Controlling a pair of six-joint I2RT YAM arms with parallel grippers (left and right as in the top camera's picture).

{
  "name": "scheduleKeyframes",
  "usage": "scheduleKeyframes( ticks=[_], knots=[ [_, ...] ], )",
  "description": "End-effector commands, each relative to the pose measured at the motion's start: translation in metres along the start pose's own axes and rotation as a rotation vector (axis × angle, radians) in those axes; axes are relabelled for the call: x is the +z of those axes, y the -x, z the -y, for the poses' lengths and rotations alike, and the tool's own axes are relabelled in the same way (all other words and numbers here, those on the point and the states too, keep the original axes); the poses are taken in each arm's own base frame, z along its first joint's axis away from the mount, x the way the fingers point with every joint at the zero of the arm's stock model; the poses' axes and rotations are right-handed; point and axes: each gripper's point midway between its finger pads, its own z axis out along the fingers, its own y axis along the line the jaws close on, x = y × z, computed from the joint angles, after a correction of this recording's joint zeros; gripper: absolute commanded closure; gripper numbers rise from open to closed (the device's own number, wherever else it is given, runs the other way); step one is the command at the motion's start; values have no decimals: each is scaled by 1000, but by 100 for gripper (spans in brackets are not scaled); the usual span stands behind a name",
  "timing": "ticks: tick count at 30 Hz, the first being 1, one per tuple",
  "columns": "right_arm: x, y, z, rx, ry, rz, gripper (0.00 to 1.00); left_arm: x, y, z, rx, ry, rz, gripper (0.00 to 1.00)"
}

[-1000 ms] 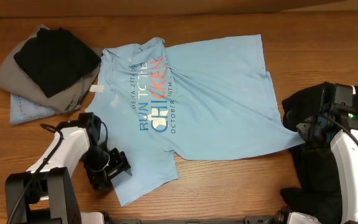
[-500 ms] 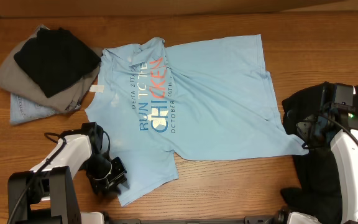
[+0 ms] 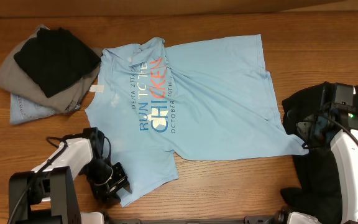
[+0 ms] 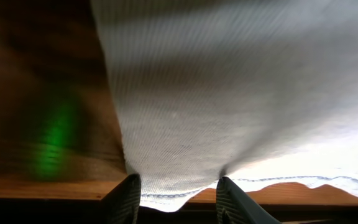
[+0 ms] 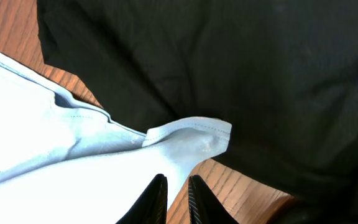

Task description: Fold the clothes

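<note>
So the light blue cotton T-shirt [image 3: 197, 93] lies flat, unfolded; the right gripper pinches a corner, and the left is closing on another.

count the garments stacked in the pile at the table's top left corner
3 visible: a black garment on top, a grey one under it, a denim-blue one at the bottom. More may be hidden.

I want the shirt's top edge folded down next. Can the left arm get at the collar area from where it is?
Probably yes: the left gripper is still open at the T-shirt's sleeve hem, so it has nothing to release first. Beyond that, only open shirt lies between.
</note>
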Motion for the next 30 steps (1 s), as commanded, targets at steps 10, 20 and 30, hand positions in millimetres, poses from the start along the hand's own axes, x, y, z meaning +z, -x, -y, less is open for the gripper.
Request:
scheduleKeyframes(
  ticks=[10, 20, 30],
  knots=[
    [-7, 8, -3, 3, 24, 33, 84, 20, -6, -2, 9, -39, -12, 40],
    [-7, 8, -4, 4, 25, 34, 84, 17, -11, -8, 51, 1, -30, 41],
    [-7, 7, -3, -16, 21, 30, 84, -7, 11, 17, 145, -70, 64, 42]
  ],
)
